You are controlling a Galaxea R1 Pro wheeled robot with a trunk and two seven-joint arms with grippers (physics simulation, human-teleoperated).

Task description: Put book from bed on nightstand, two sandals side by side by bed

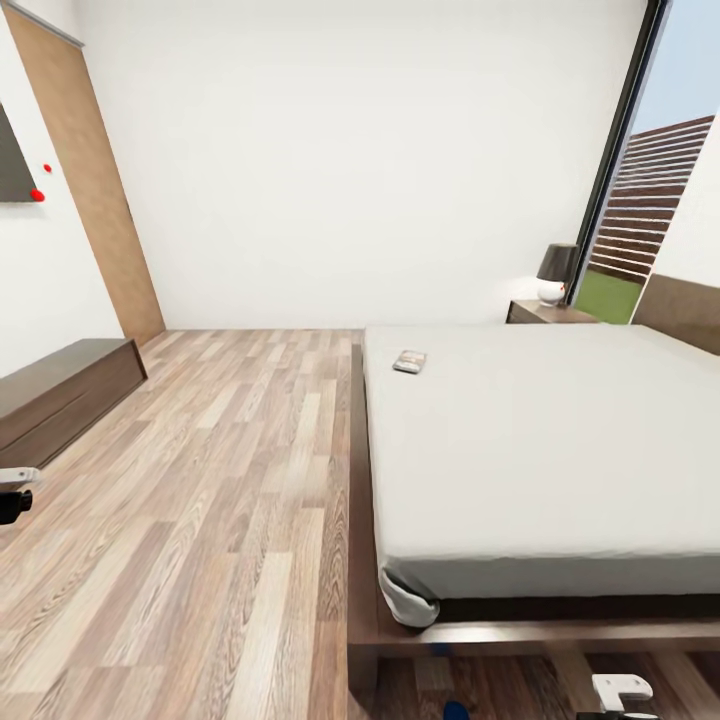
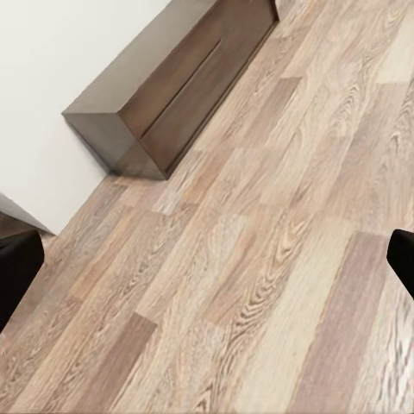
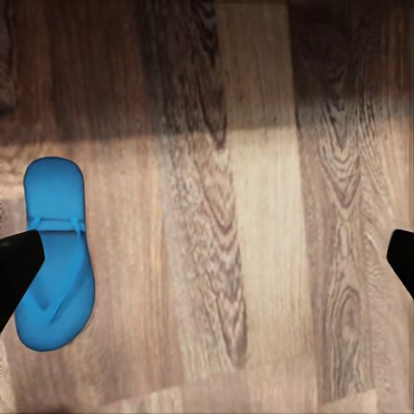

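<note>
The book (image 1: 408, 361) lies flat on the off-white mattress of the bed (image 1: 560, 450), near its left edge and towards the far end. A nightstand (image 1: 545, 311) stands beyond the bed by the window. One bright blue sandal (image 3: 56, 254) lies flat on the plank floor, sole down; a sliver of blue sandal (image 1: 455, 711) shows at the foot of the bed. My right gripper (image 3: 207, 267) hangs open above the floor, one fingertip (image 3: 17, 276) over the sandal's edge. My left gripper (image 2: 207, 267) is open over bare floor, holding nothing.
A low dark wood cabinet (image 1: 60, 390) runs along the left wall, also seen from the left wrist as cabinet (image 2: 172, 82). A dark-shaded lamp (image 1: 556, 272) sits on the nightstand. The tall window (image 1: 650, 180) is at the far right. Wide plank floor (image 1: 230, 480) lies between cabinet and bed.
</note>
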